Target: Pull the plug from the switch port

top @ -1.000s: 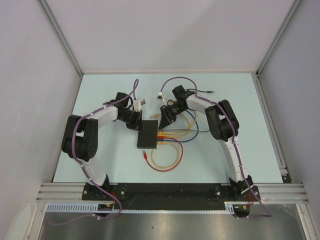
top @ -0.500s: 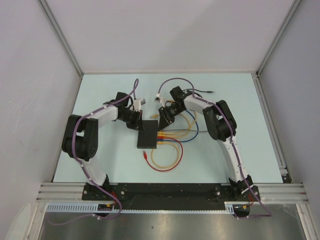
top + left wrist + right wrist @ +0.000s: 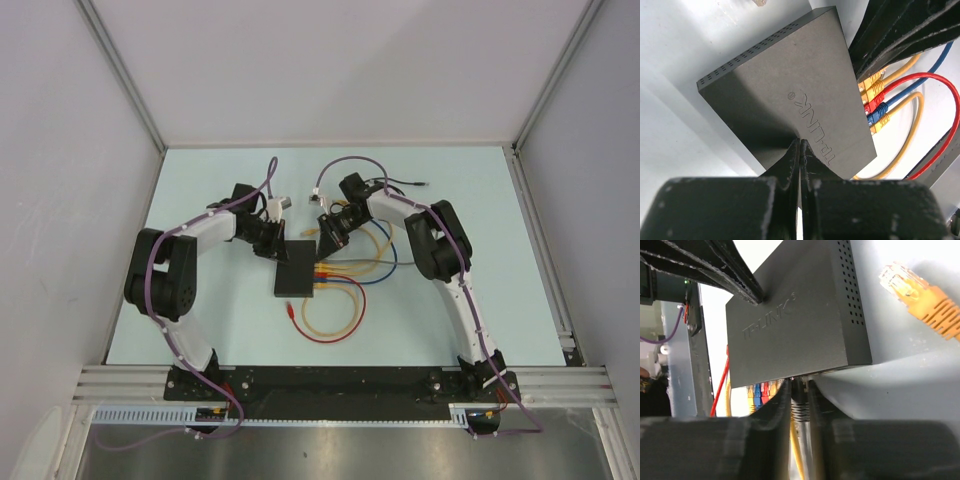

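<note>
Matte-black switch (image 3: 296, 270) sits at centre, likely light, slippery, so my left gripper (image 3: 800, 146), pinched closed, pins its top. At its 1 o'clock corner my right gripper (image 3: 799, 385) clamps the stiff plug (image 3: 799, 402) body.

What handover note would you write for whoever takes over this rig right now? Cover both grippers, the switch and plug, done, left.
Left gripper: shut, tips resting on the switch top.
Right gripper: shut on the plug at the port edge.
Done: switch braced, plug gripped.
Left: plug looks still seated; pull it straight out.
A loose orange plug lies beside the switch.
</note>
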`<state>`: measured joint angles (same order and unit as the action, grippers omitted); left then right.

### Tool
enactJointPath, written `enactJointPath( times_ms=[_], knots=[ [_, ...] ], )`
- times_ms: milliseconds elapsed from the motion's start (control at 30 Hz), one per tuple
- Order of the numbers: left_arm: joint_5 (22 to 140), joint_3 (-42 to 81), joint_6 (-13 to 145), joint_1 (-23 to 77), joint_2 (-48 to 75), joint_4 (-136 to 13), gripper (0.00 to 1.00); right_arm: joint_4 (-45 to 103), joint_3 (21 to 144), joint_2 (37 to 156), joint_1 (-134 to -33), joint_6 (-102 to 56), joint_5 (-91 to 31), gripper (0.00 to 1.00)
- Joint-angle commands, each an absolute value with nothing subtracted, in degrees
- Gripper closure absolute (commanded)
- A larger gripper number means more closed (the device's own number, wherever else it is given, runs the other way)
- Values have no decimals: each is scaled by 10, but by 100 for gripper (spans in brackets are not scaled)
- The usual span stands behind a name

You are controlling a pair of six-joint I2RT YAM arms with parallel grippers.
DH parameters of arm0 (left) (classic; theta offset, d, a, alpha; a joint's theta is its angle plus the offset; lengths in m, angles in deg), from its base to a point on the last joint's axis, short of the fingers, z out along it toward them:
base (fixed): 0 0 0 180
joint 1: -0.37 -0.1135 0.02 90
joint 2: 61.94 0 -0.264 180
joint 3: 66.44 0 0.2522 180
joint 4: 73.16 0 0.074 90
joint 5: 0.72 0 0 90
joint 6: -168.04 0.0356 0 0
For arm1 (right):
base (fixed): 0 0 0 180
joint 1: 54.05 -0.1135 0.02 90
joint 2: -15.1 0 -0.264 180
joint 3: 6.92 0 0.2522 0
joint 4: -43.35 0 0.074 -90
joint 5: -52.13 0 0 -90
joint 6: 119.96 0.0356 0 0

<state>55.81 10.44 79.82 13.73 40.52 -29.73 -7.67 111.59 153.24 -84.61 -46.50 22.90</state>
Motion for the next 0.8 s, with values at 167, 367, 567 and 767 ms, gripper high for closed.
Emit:
enactJointPath(
  times_ms=[167,367,567,767],
  knots=[
    [610,99,822,141,433,-300,100,-71,1135,1536,-852,-482,202,100],
    [610,102,821,141,432,-301,100,-100,1134,1530,-845,-521,206,100],
    [608,103,819,141,433,-306,100,-136,1128,1520,-838,-567,215,100],
    [605,107,816,142,435,-306,100,-148,1159,1538,-834,-587,191,100]
  ],
)
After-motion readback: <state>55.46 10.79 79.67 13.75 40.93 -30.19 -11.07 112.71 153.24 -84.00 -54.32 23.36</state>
